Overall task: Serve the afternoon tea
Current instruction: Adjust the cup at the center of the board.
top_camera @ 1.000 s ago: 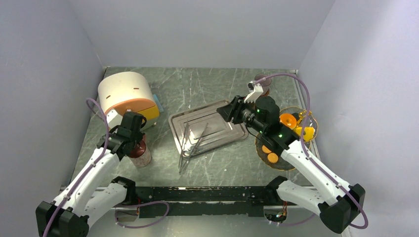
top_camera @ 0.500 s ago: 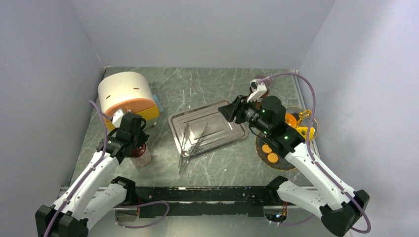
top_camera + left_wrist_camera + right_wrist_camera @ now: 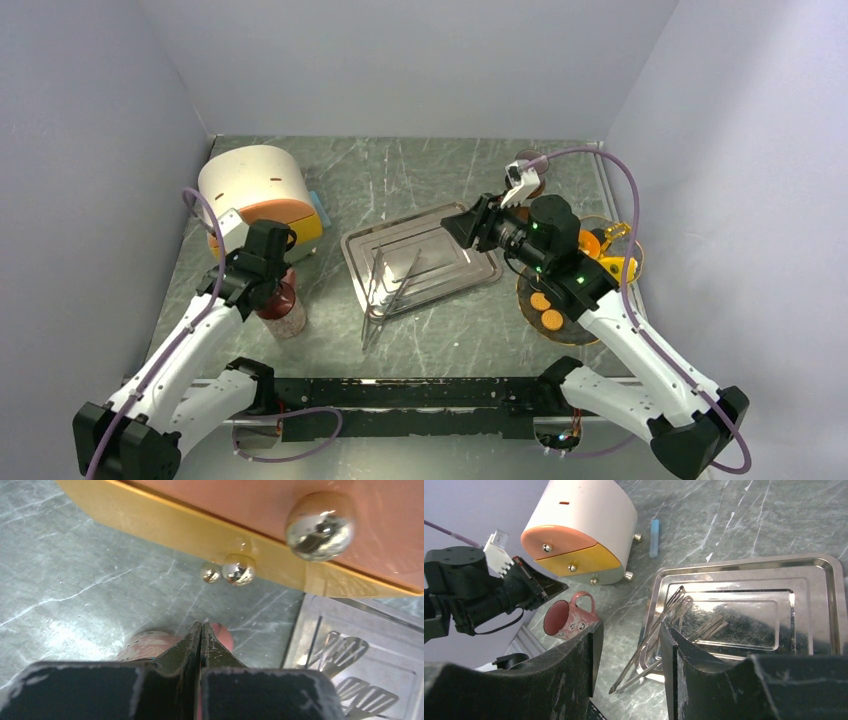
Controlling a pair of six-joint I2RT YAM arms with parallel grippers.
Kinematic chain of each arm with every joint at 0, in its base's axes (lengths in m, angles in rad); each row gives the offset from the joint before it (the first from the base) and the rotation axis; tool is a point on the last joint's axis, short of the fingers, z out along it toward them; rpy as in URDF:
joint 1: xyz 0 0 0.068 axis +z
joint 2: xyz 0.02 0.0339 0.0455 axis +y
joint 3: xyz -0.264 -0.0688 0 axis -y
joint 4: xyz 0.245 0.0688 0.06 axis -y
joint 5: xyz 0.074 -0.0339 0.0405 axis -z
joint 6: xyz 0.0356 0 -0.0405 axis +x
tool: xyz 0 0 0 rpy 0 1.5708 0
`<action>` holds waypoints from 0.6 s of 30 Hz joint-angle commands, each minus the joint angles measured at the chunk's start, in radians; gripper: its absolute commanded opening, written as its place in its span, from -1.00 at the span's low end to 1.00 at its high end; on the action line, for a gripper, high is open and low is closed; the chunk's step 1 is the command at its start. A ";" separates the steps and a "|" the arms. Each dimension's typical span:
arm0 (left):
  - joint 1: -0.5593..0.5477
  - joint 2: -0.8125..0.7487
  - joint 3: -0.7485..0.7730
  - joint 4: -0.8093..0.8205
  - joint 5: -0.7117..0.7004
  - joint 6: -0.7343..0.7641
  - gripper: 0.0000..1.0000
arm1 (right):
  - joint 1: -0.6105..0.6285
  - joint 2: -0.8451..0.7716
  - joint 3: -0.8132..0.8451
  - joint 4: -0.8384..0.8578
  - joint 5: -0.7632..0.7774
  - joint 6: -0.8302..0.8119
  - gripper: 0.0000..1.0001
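Now, across the bench (image 3: pixel 400 170), the steel tray (image 3: pixel 814 610) sits centre; the mug (image 3: pixel 569 617) stands left of it under our left hand (image 3: pixel 201 630), clenched on nothing. Our right hand (image 3: pixel 630 627), parted and empty, should centre over the tongs (image 3: pixel 659 630) before closing; orange treats (image 3: pixel 545 310) wait on the right-side plate (image 3: pixel 575 337).

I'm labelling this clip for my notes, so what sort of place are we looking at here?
Probably a robot test cell, not a real kitchen: plain grey walls box in a marble-look table, with props like a steel tray and a pink mug.
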 commanded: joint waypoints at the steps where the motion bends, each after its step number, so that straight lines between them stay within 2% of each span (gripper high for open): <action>1: 0.006 0.026 -0.021 -0.009 -0.045 -0.010 -0.90 | 0.004 -0.025 0.022 -0.014 -0.008 -0.009 -0.01; 11: 0.006 0.073 -0.055 0.005 0.044 -0.019 -0.90 | 0.005 -0.030 0.014 -0.010 -0.006 -0.013 -0.01; 18: 0.006 0.059 -0.068 0.034 0.178 0.005 -0.90 | 0.005 -0.023 0.004 -0.006 -0.014 -0.025 0.00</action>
